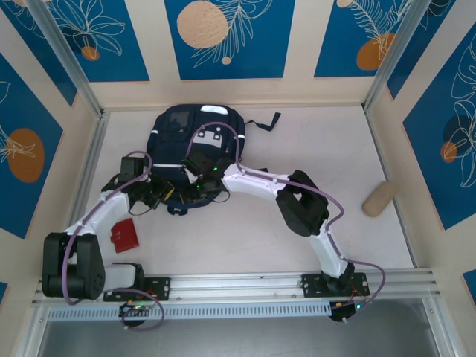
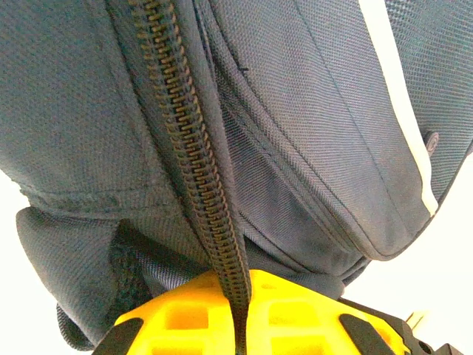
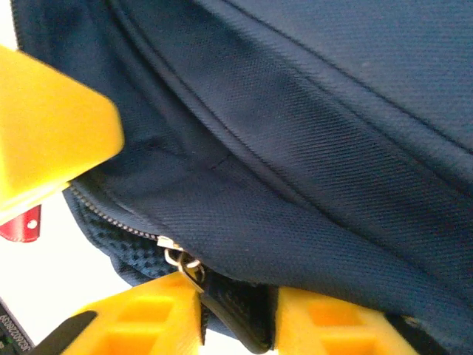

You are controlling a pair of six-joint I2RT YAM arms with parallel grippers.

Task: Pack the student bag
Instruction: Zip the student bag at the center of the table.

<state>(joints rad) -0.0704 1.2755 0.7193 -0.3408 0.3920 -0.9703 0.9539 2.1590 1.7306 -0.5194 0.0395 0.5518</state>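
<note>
The student bag (image 1: 195, 137), a dark navy backpack with a white stripe, lies at the back middle of the table. My left gripper (image 1: 161, 195) is at its near left edge. In the left wrist view, the left gripper (image 2: 241, 299) is shut on the bag's zipper band (image 2: 194, 155), which is pinched between the yellow fingers. My right gripper (image 1: 196, 178) sits over the bag's near edge. In the right wrist view, the right gripper (image 3: 238, 322) has its fingers pressed on both sides of the black zipper pull tab (image 3: 235, 314), just below the metal slider (image 3: 174, 254).
A flat red item (image 1: 124, 235) lies on the table near the left arm, and its corner (image 3: 20, 225) also appears in the right wrist view. A tan cylinder (image 1: 379, 198) rests at the right. A loose dark strap (image 1: 264, 122) trails off the bag's right. Walls enclose the table.
</note>
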